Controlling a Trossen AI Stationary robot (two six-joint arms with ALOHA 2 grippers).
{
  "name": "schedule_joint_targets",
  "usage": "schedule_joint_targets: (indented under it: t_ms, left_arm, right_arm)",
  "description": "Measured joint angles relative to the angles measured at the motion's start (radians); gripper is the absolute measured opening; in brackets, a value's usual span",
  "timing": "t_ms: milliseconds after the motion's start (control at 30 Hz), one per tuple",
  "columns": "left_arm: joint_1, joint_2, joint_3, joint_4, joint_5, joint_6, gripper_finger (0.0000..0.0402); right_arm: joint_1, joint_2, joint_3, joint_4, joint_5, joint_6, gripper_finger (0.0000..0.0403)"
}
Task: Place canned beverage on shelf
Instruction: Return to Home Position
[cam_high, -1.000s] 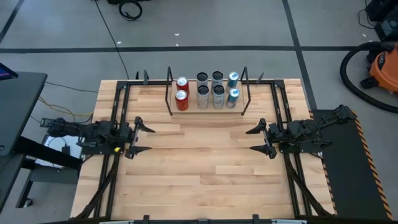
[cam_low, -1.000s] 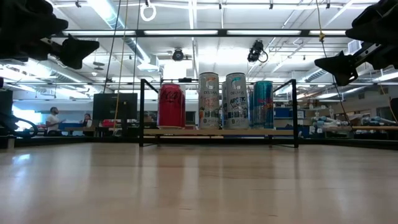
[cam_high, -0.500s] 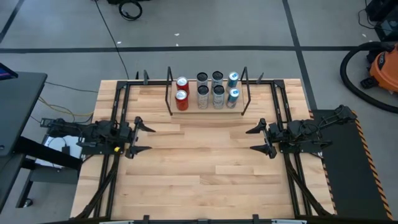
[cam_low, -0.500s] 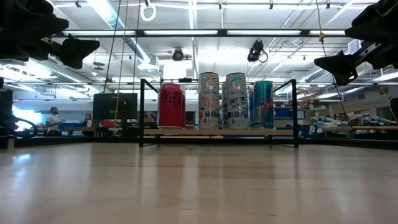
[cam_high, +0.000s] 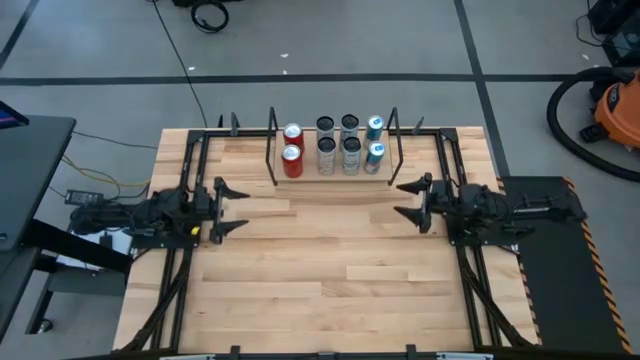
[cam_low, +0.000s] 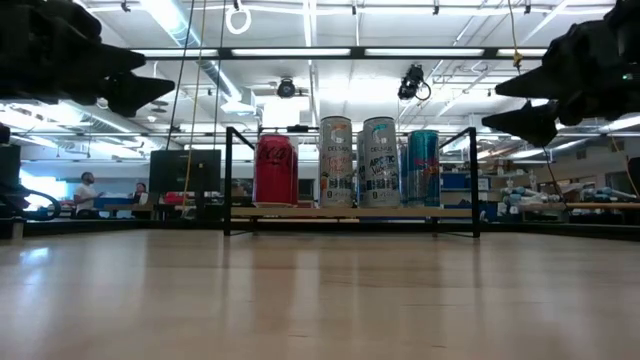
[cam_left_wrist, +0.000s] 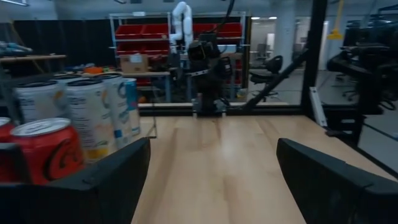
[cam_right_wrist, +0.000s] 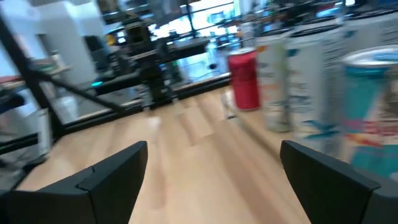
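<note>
The shelf (cam_high: 335, 177), a light-wood platform between black rod frames, stands at the table's far middle. On it stand several cans in two rows: red ones (cam_high: 292, 160) at the left, white ones (cam_high: 338, 152) in the middle, teal ones (cam_high: 374, 153) at the right. My left gripper (cam_high: 240, 208) hovers open over the table's left side, level, pointing toward the right. My right gripper (cam_high: 400, 199) hovers open over the right side, pointing left, just near of the shelf's right end. Both hold nothing; the wrist views show bare table between the fingers (cam_left_wrist: 93, 180) (cam_right_wrist: 99, 177).
Black frame rails (cam_high: 190, 180) (cam_high: 455, 180) run along the table's left and right sides. Bare wood (cam_high: 320, 260) lies between the arms and toward the near edge. An orange vacuum (cam_high: 610, 105) stands on the floor at the right. People (cam_low: 88, 190) show far behind.
Both arms have swung toward the table's far edge and the shelf, each gripper turning level as it went. The right gripper has moved the farther of the two. Both have stayed open, and the cans have kept still.
</note>
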Motion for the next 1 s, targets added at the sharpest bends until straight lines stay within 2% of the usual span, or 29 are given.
schedule_joint_targets:
  t_ms: [167,667,1000]
  left_arm:
    - [0.032,-0.003,0.0,0.002,0.0,0.0,0.0355]
    - [0.033,-0.003,0.0,0.001,0.0,0.0,0.0355]
    - [0.033,-0.003,0.0,0.0,0.0,0.0,0.0355]
  right_arm:
    - [-0.066,-0.031,0.0,-0.001,0.002,0.0,0.0376]
    - [-0.082,-0.12,0.0,0.003,0.001,0.0,0.0376]
    - [-0.127,-0.119,0.0,0.009,0.002,0.0,0.0376]
